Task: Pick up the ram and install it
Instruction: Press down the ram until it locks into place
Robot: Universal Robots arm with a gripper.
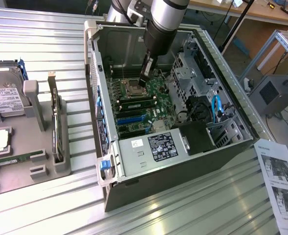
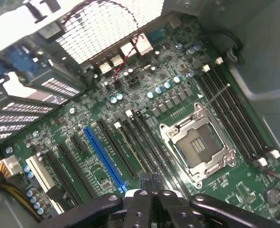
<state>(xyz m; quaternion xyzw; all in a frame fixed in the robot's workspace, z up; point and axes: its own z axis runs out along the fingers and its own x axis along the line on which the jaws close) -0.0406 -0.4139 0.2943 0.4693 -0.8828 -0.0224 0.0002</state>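
- Hand (image 1: 144,82): closed, fingers together. No stick can be made out between them, so I record it as closed on nothing visible.
- Position: hand is inside the open case (image 1: 222,147), low over the board (image 2: 82,142), beside the socket (image 2: 197,147). In the wrist view the fingertips (image 2: 139,195) hang over the dark slots (image 2: 147,142) next to the socket.
- Ram (image 1: 136,104): a green stick sits along a slot just below the socket in the exterior view, just under the hand's tip. Cannot tell whether hand and ram touch, or whether it is fully down.
- Another green stick (image 1: 9,159) lies in the tray (image 1: 41,147) on the desk (image 1: 183,210), toward the exterior view's left, well apart from the hand.
- Step, as I judge it: pick-up done, install under way, with the closed hand serving as a pusher.
- Finishing the seat calls for a straight push down along the stick's top edge, keeping it square in the slot and clear of the socket, until the end latches close.
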